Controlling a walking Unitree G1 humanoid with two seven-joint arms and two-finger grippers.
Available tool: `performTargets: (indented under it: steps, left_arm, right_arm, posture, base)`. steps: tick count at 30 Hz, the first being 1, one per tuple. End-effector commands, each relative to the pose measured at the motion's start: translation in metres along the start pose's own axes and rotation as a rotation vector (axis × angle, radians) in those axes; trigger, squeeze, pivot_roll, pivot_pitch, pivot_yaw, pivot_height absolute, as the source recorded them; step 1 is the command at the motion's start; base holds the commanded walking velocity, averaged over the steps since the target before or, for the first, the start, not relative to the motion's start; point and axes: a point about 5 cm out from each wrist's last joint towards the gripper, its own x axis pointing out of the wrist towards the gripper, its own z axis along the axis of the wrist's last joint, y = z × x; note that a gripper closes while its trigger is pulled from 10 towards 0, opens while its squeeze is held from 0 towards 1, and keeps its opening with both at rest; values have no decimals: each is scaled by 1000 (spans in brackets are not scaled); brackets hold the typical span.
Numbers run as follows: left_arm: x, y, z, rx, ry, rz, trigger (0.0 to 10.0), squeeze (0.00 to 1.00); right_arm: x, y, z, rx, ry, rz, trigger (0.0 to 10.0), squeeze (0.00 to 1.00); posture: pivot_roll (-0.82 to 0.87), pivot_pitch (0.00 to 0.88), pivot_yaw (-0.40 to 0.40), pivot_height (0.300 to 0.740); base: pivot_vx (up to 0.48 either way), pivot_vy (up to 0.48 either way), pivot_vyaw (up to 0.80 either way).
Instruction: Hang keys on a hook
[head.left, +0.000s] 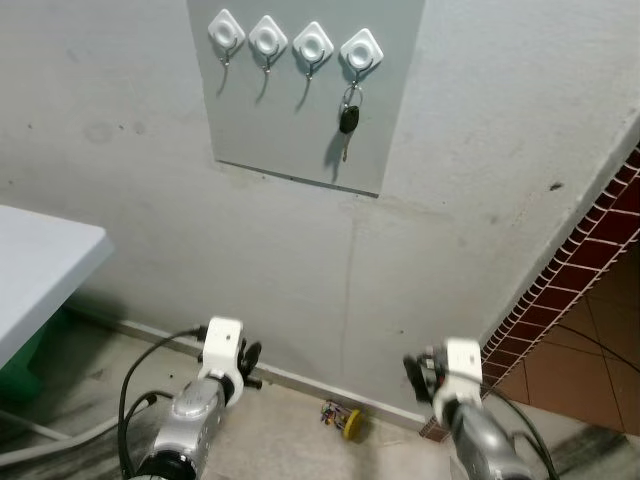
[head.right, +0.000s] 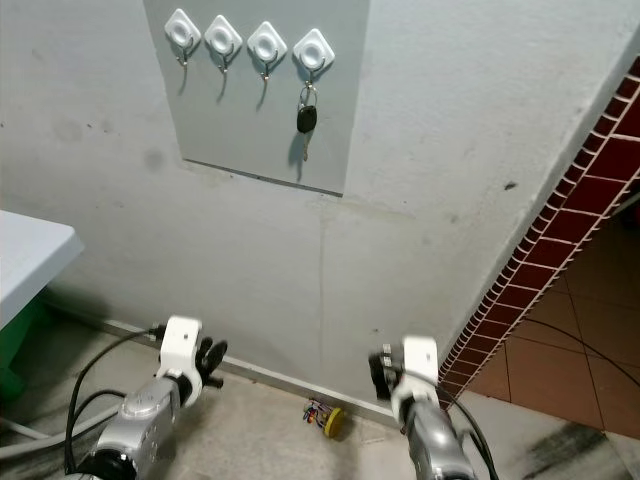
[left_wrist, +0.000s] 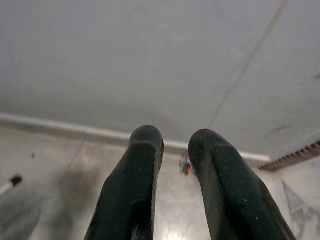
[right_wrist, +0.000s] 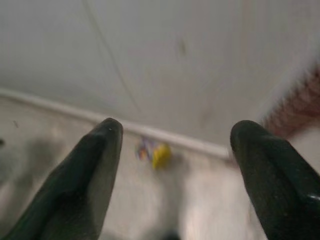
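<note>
Right claw (right_wrist: 175, 145) gapes wide, left claw (left_wrist: 172, 150) seemingly narrower, both empty; keys (head.left: 348, 120) hang hooked.

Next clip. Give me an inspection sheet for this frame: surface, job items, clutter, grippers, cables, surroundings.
Surface: grey wall panel with four white hooks.
Job's things: car key hangs from the rightmost hook; the other three hooks are bare.
Clutter: small yellow item on the floor at the wall's foot.
Grippers: left gripper low, fingers slightly apart, empty; right gripper low, wide open, empty.
Cables: black cable loops beside the left arm.
Surroundings: white table to the left, red tiled wall to the right.
</note>
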Motion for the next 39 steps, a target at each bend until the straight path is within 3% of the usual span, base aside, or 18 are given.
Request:
performTargets:
  steps: [1, 3, 9, 13, 15, 21, 25, 26, 27, 28, 32, 36, 39]
  left_arm:
    - [-3, 5, -7, -22, 15, 19, 10000, 0]
    - [-4, 6, -12, 6, 36, 33, 10000, 0]
    - [-7, 7, -24, -23, 81, 63, 10000, 0]
    - [-14, 5, -43, 10, 149, 62, 10000, 0]
    - [-16, 5, -46, 3, 158, 64, 10000, 0]
    - [-38, 6, -87, -56, 285, 116, 10000, 0]
    - [-45, 5, -98, -51, 325, 123, 10000, 0]
    - [-46, 5, -101, -46, 331, 122, 10000, 0]
    - [-47, 5, -101, -43, 333, 121, 10000, 0]
    - [-48, 5, -102, -39, 335, 119, 10000, 0]
    - [-48, 6, -101, -10, 331, 128, 10000, 0]
    - [-45, 6, -99, -17, 329, 110, 10000, 0]
    - [-44, 6, -96, -24, 327, 111, 10000, 0]
  right_arm:
    - [-6, -5, -15, -46, 53, -22, 10000, 1000]
    - [-11, -8, -27, -32, 95, -35, 10000, 1000]
    - [-22, -13, -51, -73, 189, -62, 10000, 1000]
    - [-32, -16, -69, -155, 263, -76, 10000, 1000]
    - [-34, -18, -72, -146, 280, -80, 10000, 1000]
    - [-51, -20, -98, -118, 388, -89, 10000, 1000]
    - [-54, -19, -104, -111, 420, -94, 10000, 1000]
    - [-55, -18, -105, -113, 424, -94, 10000, 235]
    - [-55, -18, -105, -115, 425, -93, 10000, 235]
    - [-55, -18, -105, -105, 426, -91, 10000, 0]
    - [-55, -16, -106, -86, 429, -86, 10000, 0]
    - [-55, -12, -107, -160, 439, -40, 10000, 0]
    - [-54, -11, -106, -158, 434, -39, 10000, 0]
  posture:
    - [-121, 0, 19, 740]
    - [-112, 0, 15, 740]
    - [-109, 0, -1, 740]
    - [-106, 0, -11, 740]
    - [-102, 0, -15, 740]
    - [-90, 0, -22, 740]
    - [-91, 0, -17, 740]
    - [-93, 0, -13, 740]
    - [-93, 0, -13, 740]
    - [-94, 0, -12, 740]
    - [-95, 0, -8, 740]
    - [-93, 0, -5, 740]
    - [-94, 0, -3, 740]
  base:
    - [0, 0, 0]
    - [0, 0, 0]
    - [0, 0, 0]
    - [0, 0, 0]
    - [0, 0, 0]
    - [0, 0, 0]
    - [0, 0, 0]
    - [0, 0, 0]
    - [0, 0, 0]
    - [0, 0, 0]
    - [0, 0, 0]
    - [0, 0, 0]
    - [0, 0, 0]
